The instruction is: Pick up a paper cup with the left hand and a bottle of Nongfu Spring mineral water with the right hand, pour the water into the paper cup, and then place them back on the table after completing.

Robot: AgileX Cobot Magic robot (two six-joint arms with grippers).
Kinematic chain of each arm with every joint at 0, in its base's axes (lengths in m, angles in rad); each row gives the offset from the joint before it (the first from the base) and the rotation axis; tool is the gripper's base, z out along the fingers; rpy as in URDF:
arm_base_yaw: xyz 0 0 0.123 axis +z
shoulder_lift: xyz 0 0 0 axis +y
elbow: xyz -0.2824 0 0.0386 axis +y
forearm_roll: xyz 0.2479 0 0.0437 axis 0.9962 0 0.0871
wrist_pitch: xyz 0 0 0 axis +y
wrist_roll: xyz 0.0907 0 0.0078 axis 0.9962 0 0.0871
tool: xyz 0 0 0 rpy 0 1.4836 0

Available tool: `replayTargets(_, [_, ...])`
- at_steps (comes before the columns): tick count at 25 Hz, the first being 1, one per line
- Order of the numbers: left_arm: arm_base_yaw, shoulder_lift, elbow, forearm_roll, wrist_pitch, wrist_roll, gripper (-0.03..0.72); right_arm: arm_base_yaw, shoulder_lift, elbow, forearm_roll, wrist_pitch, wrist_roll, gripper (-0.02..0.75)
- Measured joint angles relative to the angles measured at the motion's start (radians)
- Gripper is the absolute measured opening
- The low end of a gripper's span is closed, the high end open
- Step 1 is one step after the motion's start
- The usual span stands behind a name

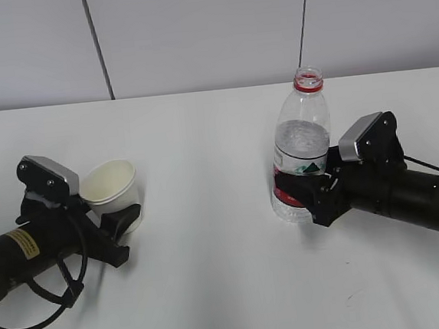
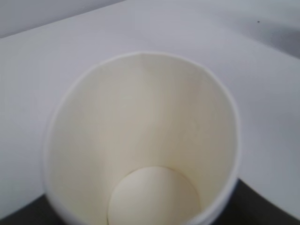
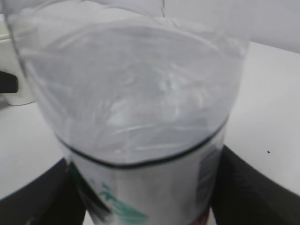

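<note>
A white paper cup point(image 1: 111, 189) stands on the white table point(image 1: 214, 280) at the left, and it looks empty in the left wrist view point(image 2: 140, 140). My left hand point(image 1: 120, 202) holds it between its jaws, whose dark edges show at the cup's sides. An uncapped Nongfu Spring bottle point(image 1: 302, 142) with a red neck ring stands right of centre, its base on or just above the table. The water point(image 1: 303, 148) fills it to about two thirds. My right hand point(image 1: 303, 194) grips its label; both jaws press the bottle point(image 3: 140, 117) in the right wrist view.
A plain grey wall point(image 1: 207, 27) runs behind the table's far edge. A black cable loop point(image 1: 46, 291) hangs under the left arm near the front left. The cup also shows at the left edge of the right wrist view point(image 3: 14, 70).
</note>
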Motion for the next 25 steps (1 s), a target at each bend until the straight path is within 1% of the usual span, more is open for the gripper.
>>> replayTargets(3, [0.000,-0.001,0.000,0.000,0.001,-0.012,0.406,0.000,0.000,-0.002,-0.004,0.000,0.000,0.475])
replayTargets(5, [0.000,-0.012,0.000,0.012,0.005,-0.018,0.406,0.000,0.000,-0.002,-0.006,0.000,0.000,0.463])
replayTargets(6, [0.000,-0.039,0.000,0.035,0.006,-0.037,0.406,0.000,0.000,-0.006,-0.010,0.002,0.000,0.459])
replayTargets(9, [0.000,-0.072,0.000,0.053,0.018,-0.049,0.406,0.000,0.000,-0.015,-0.022,0.008,0.000,0.458])
replayTargets(12, [0.000,-0.126,0.000,0.090,0.064,-0.079,0.405,0.000,0.004,-0.042,-0.058,0.021,0.000,0.457])
replayTargets(18, [0.000,-0.187,0.000,0.220,0.178,-0.187,0.405,0.000,0.015,-0.102,-0.112,0.043,0.002,0.455])
replayTargets(20, [0.000,-0.201,0.001,0.239,0.211,-0.208,0.404,0.008,0.007,-0.124,-0.129,0.088,0.002,0.455])
replayTargets(25, [0.000,-0.220,0.001,0.267,0.219,-0.228,0.403,0.055,-0.030,-0.189,-0.154,0.226,0.002,0.455])
